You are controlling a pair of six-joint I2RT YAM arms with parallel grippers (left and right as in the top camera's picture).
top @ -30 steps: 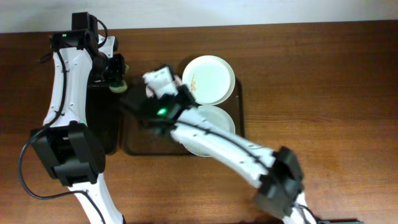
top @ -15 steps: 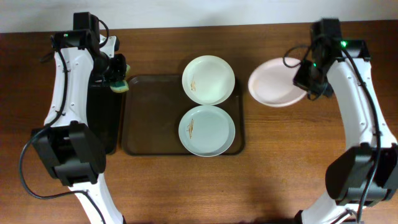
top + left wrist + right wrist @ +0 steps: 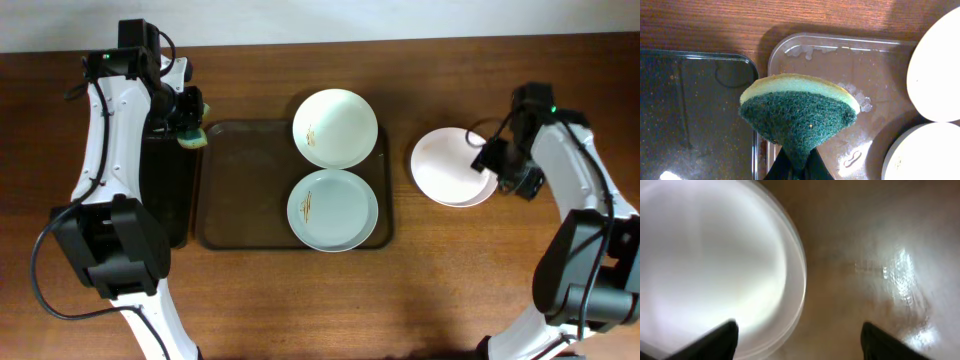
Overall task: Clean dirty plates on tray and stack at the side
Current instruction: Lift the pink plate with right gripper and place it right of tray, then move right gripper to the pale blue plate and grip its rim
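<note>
Two white plates with thin orange-brown streaks lie on the dark-brown tray [image 3: 245, 190]. One plate [image 3: 335, 128] sits at its far right corner, over the rim, and the other [image 3: 332, 210] lies just in front of it. A third plate [image 3: 450, 167] rests on the table right of the tray. My right gripper [image 3: 484, 160] is open at that plate's right edge. In the right wrist view one finger hangs over the plate [image 3: 710, 265] and the other over bare wood, holding nothing [image 3: 800, 340]. My left gripper [image 3: 188, 125] is shut on a green-and-yellow sponge [image 3: 797, 112] above the tray's left rim.
A narrow black tray [image 3: 165, 190] lies along the left side of the brown tray, under my left arm. Wet smears show on the brown tray's floor [image 3: 850, 95]. Bare wooden table [image 3: 480, 270] surrounds the lone plate at the right.
My right arm carried a plate from the tray to the table at the right, set it down and opened its jaws. The left arm and sponge stayed put.
</note>
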